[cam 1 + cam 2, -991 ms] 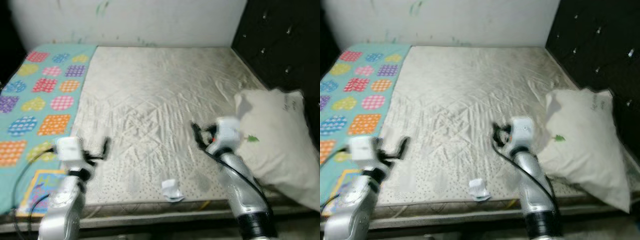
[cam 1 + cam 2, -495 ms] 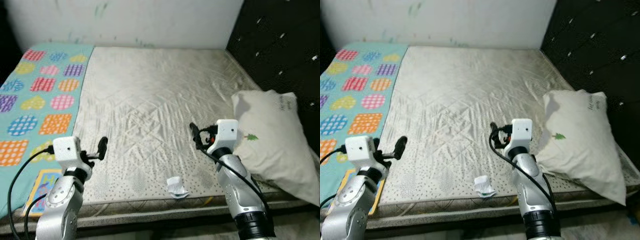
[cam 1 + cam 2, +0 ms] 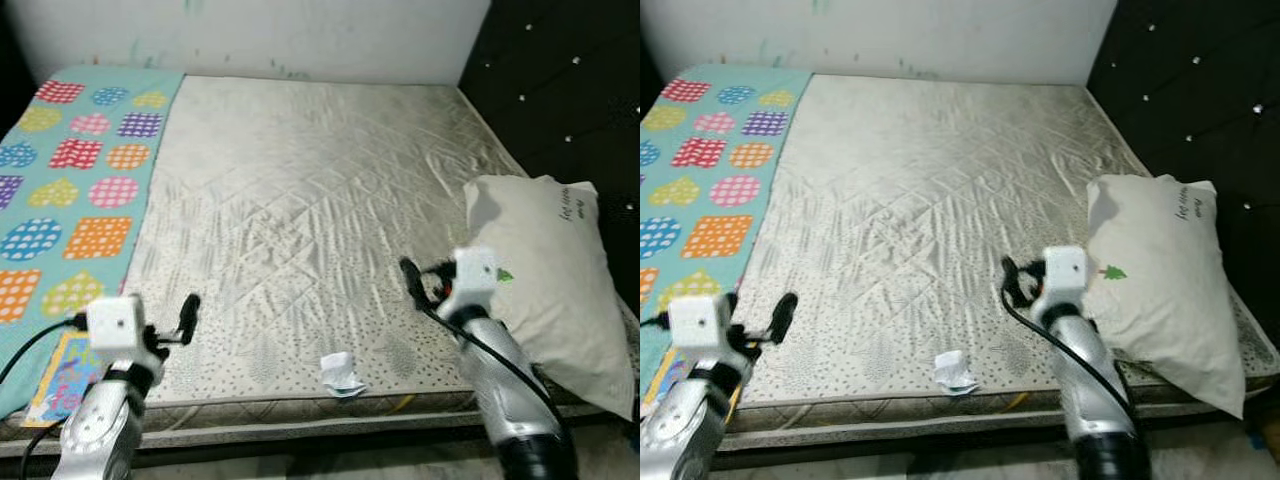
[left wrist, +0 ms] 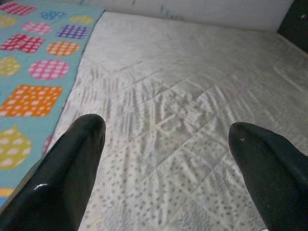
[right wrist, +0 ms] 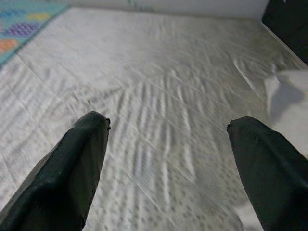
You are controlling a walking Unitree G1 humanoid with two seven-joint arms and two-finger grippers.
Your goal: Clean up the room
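- Both arms are raised over the bed's (image 3: pixel 300 190) near edge: left gripper (image 4: pixel 166 144) and right gripper (image 5: pixel 166 144) fingers spread wide, holding nothing, ready to reach.
- Crumpled paper scrap (image 3: pixel 341 373) lies between them near the edge; pillow (image 3: pixel 545 270) sits right.

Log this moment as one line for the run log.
scene: bed | left tool: open, empty, near patterned blanket | right tool: open, empty, beside pillow | crumpled paper: at mattress front edge, untouched
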